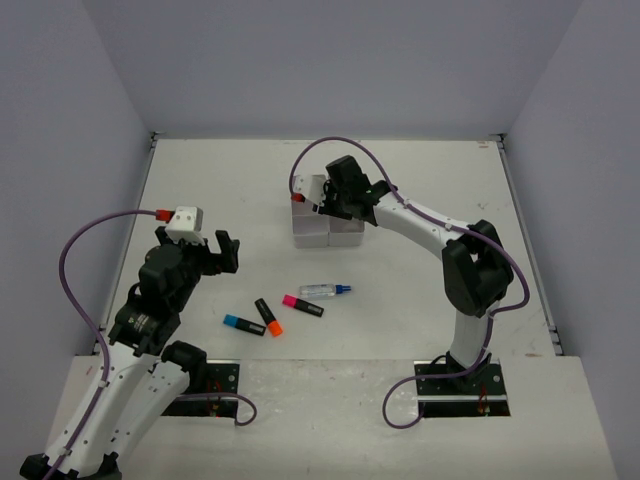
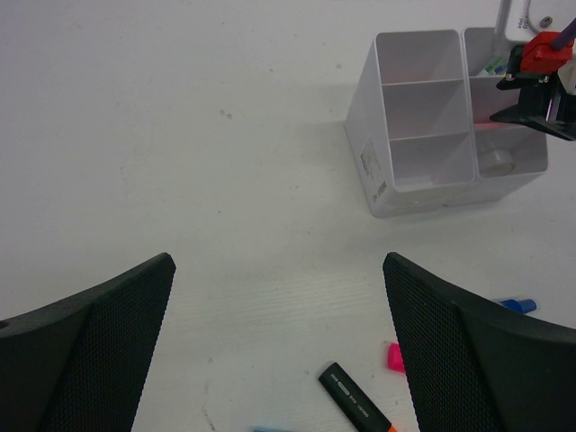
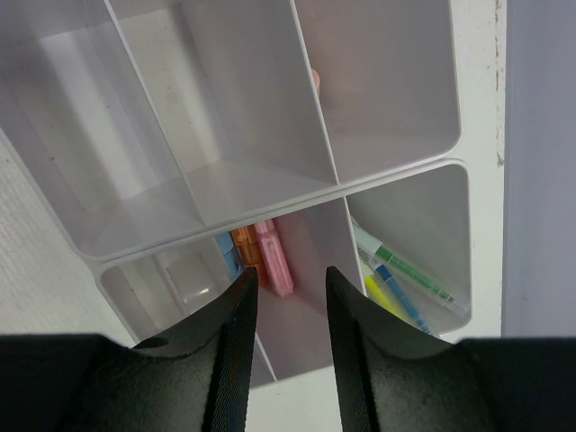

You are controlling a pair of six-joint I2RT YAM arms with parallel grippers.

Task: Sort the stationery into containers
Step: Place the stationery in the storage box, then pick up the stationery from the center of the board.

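Toward the left edge of the tabletop (image 1: 420, 170) the left gripper (image 1: 200, 250) hovers with its fingers spread wide and nothing between them. Its wrist view looks out over matte, faintly textured white board. Four pieces lie loose near the middle, closer to the near edge: a blue-ended highlighter (image 1: 243, 324), an orange-ended highlighter (image 1: 268, 317), a pink-ended highlighter (image 1: 302, 306) and a clear glue pen (image 1: 325, 290) with a blue cap. All are smooth, stubby plastic barrels, likely to skid or roll. The pick probably goes best with the jaws turned square across one barrel, lowered onto its middle and closed gently, with the neighbouring highlighter kept clear. Further right, toward the far edge, stands the organiser tray (image 1: 310, 238), glossy translucent white with thin, straight dividers. The right gripper (image 3: 288, 273) hangs directly over it, fingers only slightly parted and holding nothing. Below them sit pink, orange and blue pieces (image 3: 273, 256). Thin pens (image 3: 405, 270) lean in the next compartment.
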